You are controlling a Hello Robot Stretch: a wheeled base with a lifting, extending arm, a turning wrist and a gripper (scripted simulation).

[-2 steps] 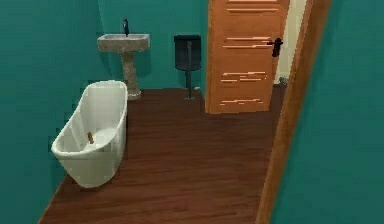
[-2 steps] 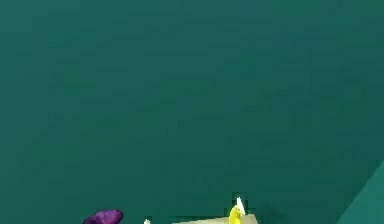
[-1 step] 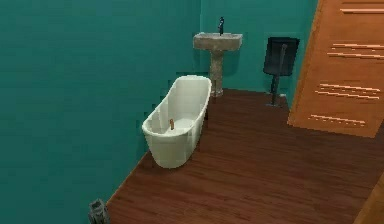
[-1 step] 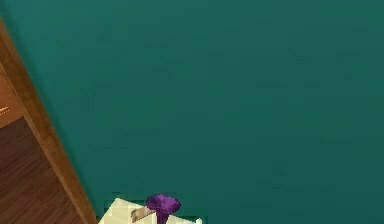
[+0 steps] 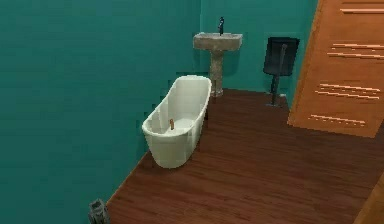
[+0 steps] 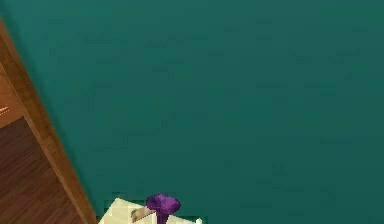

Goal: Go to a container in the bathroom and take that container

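Note:
A cream bathtub (image 5: 178, 120) stands along the teal wall in the forward view, with a small brown thing (image 5: 172, 124) inside it. Beyond it a stone pedestal sink (image 5: 217, 44) carries a small dark bottle-like thing (image 5: 222, 24) on its top. A dark boxy thing (image 5: 281, 58) on a thin stand stands by the far wall, right of the sink. In the arm side view a purple bowl-like thing (image 6: 161, 205) rests on a pale surface (image 6: 120, 213) at the bottom edge.
An orange panelled door (image 5: 345, 65) fills the forward view's right. Dark wooden floor (image 5: 250, 160) stretches between tub and door. A small grey thing (image 5: 97, 210) sits on the floor at the bottom left. An orange frame edge (image 6: 40, 130) slants along the arm side view's left.

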